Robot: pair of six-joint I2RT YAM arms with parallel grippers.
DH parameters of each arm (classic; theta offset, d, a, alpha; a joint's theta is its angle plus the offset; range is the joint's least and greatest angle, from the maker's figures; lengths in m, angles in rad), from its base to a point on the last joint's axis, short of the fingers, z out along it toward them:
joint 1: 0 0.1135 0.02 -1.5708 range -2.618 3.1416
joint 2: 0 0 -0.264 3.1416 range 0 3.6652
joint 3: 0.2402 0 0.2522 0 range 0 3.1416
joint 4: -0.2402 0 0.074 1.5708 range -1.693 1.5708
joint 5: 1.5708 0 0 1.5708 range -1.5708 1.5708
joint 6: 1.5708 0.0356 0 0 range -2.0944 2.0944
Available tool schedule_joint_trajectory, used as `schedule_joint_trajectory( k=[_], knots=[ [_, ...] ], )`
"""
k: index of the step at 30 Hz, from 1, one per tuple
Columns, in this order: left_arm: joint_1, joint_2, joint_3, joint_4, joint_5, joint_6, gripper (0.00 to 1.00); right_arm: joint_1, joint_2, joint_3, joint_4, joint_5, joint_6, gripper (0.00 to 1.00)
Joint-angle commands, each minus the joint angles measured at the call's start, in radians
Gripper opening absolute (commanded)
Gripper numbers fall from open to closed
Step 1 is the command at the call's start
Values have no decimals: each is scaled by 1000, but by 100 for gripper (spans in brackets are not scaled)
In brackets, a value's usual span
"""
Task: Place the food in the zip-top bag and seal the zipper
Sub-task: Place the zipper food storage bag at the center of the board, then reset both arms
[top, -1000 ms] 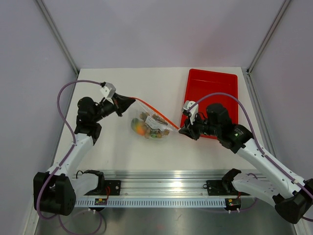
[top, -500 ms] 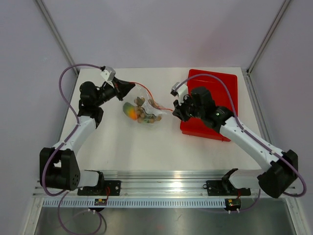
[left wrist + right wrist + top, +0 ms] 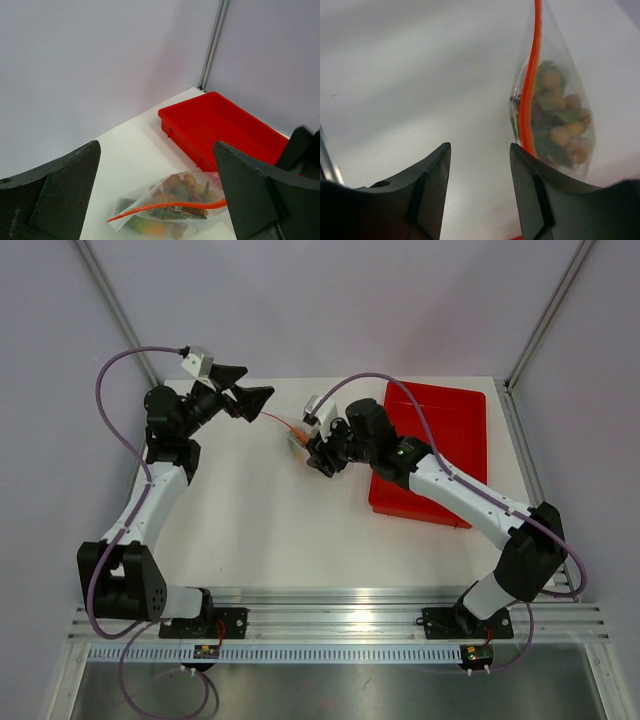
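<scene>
**Now both tools stand open, with the filled bag on the bench between them**

Overhead, the left tool (image 3: 255,382) is raised above the far left corner of the bench (image 3: 250,530). Its two fingers are spread wide, and its own camera shows the bag and the red tray beyond the gap, so it has hold of nothing. The right arm reaches across from the right. The right tool (image 3: 320,458) is raised over the middle of the far half of the bench, just left of the red tray (image 3: 440,410). Its fingers are parted as well, and its wrist view shows white bench between them and nothing gripped.

The bag (image 3: 170,205) lies on the bench between the two tools, apart from both. From above, the right tool hides most of it. The orange zipper strip (image 3: 165,209) runs along its upper edge, with one end pointing towards the left tool and touched by neither tool. Whether the strip is pressed closed along its whole length cannot be told.

Inside the clear plastic are the tan balls (image 3: 182,181), bunched near the top, and the mango (image 3: 150,229) with its orange patch lower down. Some green pieces lie among them, too blurred to name. The tray stands close behind the bag on the side away from the left tool.
</scene>
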Motion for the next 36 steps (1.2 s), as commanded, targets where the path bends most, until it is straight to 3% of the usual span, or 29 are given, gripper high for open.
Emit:
schedule_joint_trajectory(
  k=[1, 6, 8, 11, 17, 21, 29, 36],
  knots=[
    [-2, -148, -56, -65, -128, -7, 99, 12, -34, -111, 52, 21, 94, 59],
    [-22, -271, -71, -327, -246, 1, 99, 12, -184, -196, 54, 249, 202, 83],
    [-27, -319, -78, -462, -266, 1, 99, 12, -218, -191, 17, 419, 271, 99],
    [-30, -386, -108, -608, -334, 1, 99, 11, -278, -196, -57, 623, 375, 99],
    [-35, -507, -211, -781, -429, -77, 99, 9, -465, -304, -103, 825, 544, 99],
    [-42, -550, -251, -881, -482, -142, 99, -20, -547, -337, -287, 975, 738, 99],
    [-42, -659, -317, -1085, -636, -106, 99, -26, -544, -361, -665, 1020, 1102, 100],
    [-42, -650, -311, -1122, -725, -51, 99, -26, -507, -393, -756, 1035, 1178, 99]
  ],
)
